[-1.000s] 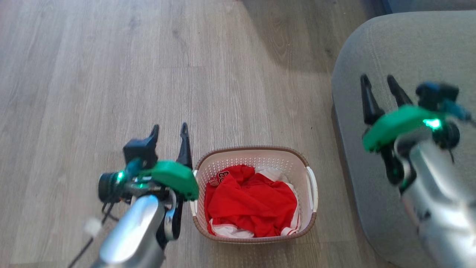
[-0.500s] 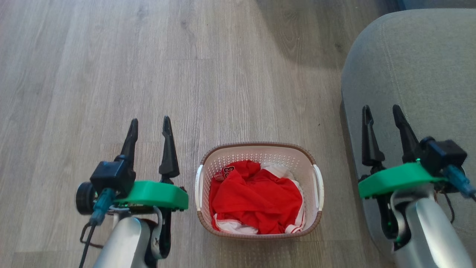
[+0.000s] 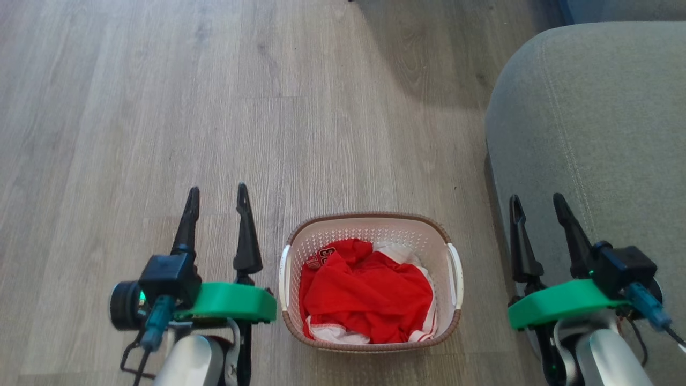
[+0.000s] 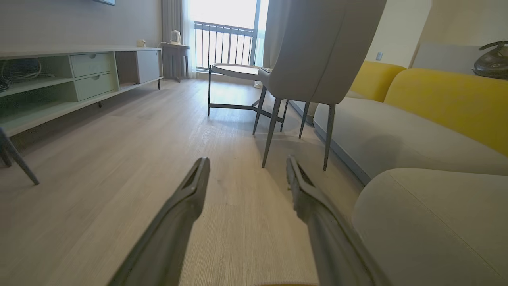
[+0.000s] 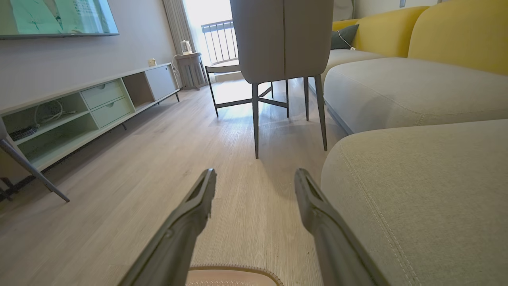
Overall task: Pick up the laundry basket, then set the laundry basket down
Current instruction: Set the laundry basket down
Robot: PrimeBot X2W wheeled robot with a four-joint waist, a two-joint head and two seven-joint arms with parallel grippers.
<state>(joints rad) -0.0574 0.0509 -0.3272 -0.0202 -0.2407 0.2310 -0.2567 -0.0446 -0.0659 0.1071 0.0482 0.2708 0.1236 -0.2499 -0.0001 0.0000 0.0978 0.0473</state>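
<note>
The laundry basket point(image 3: 370, 231) (red clothing point(image 3: 370, 295) inside) sits on pale wood floor point(image 3: 161, 107) beside a grey sofa point(image 3: 589, 107); left gripper point(image 3: 217, 187) and right gripper point(image 3: 537, 197) flank it, jaws open, empty.

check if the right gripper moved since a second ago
Yes: the right gripper pulled back down the head view, toward the robot, while the grey sofa barely shifted.

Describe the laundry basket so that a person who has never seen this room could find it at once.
Find the big grey sofa at the right of the head view; on the wood floor just left of its rounded end stands the laundry basket. It is small, beige-pink and perforated, with a brown woven-look rim, and holds a crumpled red and white garment.
</note>
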